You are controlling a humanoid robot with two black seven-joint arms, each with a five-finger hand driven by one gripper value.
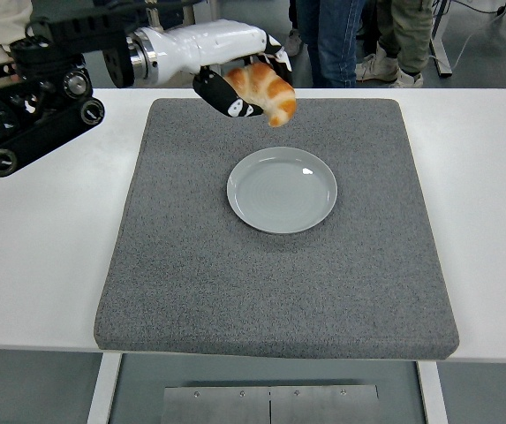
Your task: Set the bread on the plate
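In the head view my left hand grips the bread in the air, above the far part of the mat and not yet over the plate. I should bring it above the middle of the plate, lower it close, and only then loosen my fingers.

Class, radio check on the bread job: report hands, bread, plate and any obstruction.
Left hand shut on croissant, held above the grey mat. Right hand not in view. Plate empty, nothing blocking it.
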